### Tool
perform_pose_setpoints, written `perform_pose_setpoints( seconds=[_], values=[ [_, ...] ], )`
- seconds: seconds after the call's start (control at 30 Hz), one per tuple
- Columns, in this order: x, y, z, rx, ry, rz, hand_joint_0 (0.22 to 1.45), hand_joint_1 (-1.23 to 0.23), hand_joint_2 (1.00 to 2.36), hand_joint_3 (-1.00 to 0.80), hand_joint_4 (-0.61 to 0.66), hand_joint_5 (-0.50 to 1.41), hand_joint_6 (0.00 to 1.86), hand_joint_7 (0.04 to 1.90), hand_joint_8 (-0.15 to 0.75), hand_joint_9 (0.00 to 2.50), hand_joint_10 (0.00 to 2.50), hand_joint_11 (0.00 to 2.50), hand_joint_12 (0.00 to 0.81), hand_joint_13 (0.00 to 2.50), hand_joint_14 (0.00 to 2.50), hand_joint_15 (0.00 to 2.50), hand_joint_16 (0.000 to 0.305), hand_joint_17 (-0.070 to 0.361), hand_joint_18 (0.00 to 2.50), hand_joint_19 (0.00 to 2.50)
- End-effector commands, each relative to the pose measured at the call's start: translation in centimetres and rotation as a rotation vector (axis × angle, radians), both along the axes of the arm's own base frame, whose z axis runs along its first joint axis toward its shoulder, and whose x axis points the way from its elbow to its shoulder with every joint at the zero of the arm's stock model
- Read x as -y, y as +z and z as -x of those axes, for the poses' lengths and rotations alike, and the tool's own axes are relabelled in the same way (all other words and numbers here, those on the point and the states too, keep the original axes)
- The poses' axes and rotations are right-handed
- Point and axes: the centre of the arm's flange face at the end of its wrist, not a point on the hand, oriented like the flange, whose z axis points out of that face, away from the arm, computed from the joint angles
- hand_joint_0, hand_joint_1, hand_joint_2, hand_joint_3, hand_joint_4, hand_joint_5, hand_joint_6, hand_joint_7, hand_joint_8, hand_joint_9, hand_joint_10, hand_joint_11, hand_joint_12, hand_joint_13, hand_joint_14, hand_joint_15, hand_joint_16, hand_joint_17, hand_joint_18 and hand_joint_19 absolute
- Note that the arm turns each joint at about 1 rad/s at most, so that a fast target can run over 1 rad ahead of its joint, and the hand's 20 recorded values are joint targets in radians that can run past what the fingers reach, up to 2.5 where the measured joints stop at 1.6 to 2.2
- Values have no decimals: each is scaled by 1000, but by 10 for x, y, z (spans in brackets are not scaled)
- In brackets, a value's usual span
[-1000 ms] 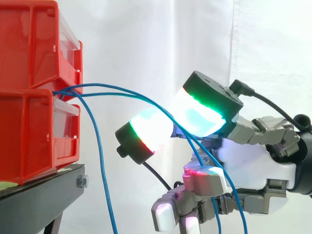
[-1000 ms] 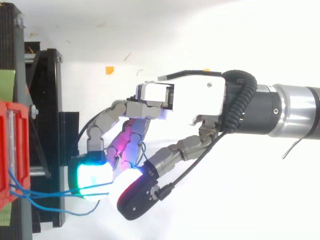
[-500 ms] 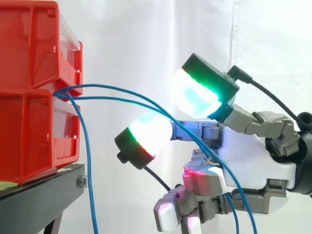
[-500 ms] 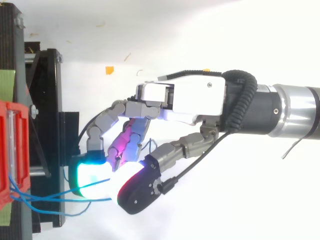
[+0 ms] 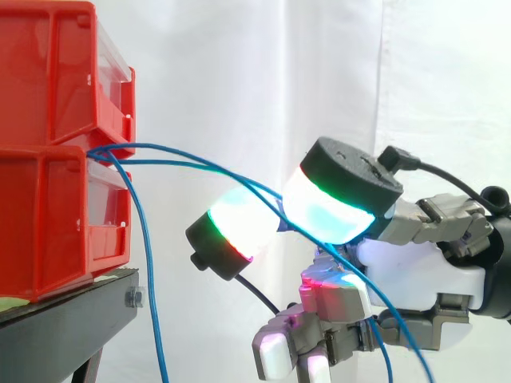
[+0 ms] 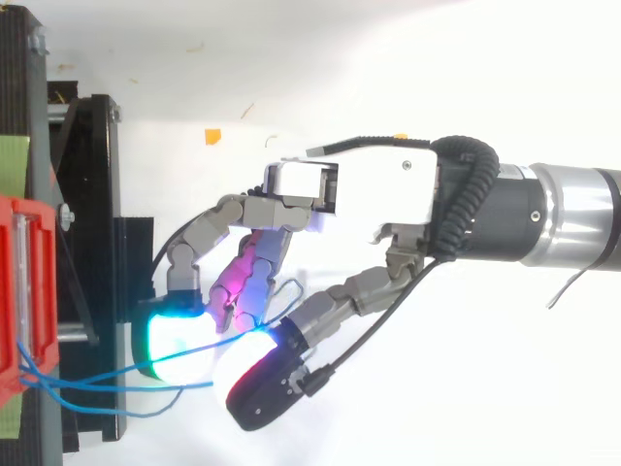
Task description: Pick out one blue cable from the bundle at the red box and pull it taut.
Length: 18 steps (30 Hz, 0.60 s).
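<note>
- Hand [image 5: 415, 271], lower right of the side view, has two glowing pads [image 5: 331, 211] closed on a blue cable [image 5: 160, 146], apparently ready for pulling.
- Cable arcs from the red box [image 5: 48, 215], middle left, to the pads, not yet taut.

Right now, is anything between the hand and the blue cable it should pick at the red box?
Nothing visible stands between them. The blue cables run free from the red bins to the hand, whose two glowing pads pinch at least one. Another of them lies close alongside there and may be caught too.
</note>
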Motion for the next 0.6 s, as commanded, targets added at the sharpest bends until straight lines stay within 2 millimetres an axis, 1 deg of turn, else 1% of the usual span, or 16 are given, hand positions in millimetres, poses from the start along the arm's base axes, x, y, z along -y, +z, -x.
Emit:
perform_pose_setpoints(
  seconds=[0.0, 0.1, 0.23, 0.3, 0.37, 0.53, 0.57],
  values=[
    [0, -1, 0, -1, 0, 0, 667, -848, 1017, -300, -137, -129, 867, 891, 287, 1275, 32, 846, 340, 936, 18, 423, 47, 107, 862, 676],
    [0, -1, 0, -1, 0, 0, 686, -856, 1016, -321, -132, -134, 886, 852, 289, 1277, 32, 853, 342, 937, 17, 422, 48, 107, 871, 676],
    [0, 1, 0, 3, 0, 0, 725, -877, 1007, -421, -165, -135, 896, 844, 284, 1271, 33, 863, 340, 937, 17, 417, 47, 106, 874, 657],
    [0, 0, 0, 0, 0, 0, 741, -889, 1000, -490, -190, -134, 915, 801, 277, 1273, 35, 869, 335, 937, 17, 413, 47, 105, 874, 650],
    [0, 0, 0, 0, 0, 0, 753, -910, 1000, -500, -212, -131, 925, 798, 275, 1279, 33, 873, 337, 933, 18, 412, 46, 104, 872, 646],
    [0, -1, 0, -1, 1, 0, 771, -947, 1000, -500, -272, -123, 935, 848, 259, 1283, 34, 884, 318, 929, 17, 411, 44, 100, 871, 622],
    [0, 0, 0, 0, 0, 0, 774, -957, 1000, -500, -285, -123, 940, 889, 250, 1278, 33, 866, 319, 923, 18, 402, 43, 97, 861, 606]
  ],
)
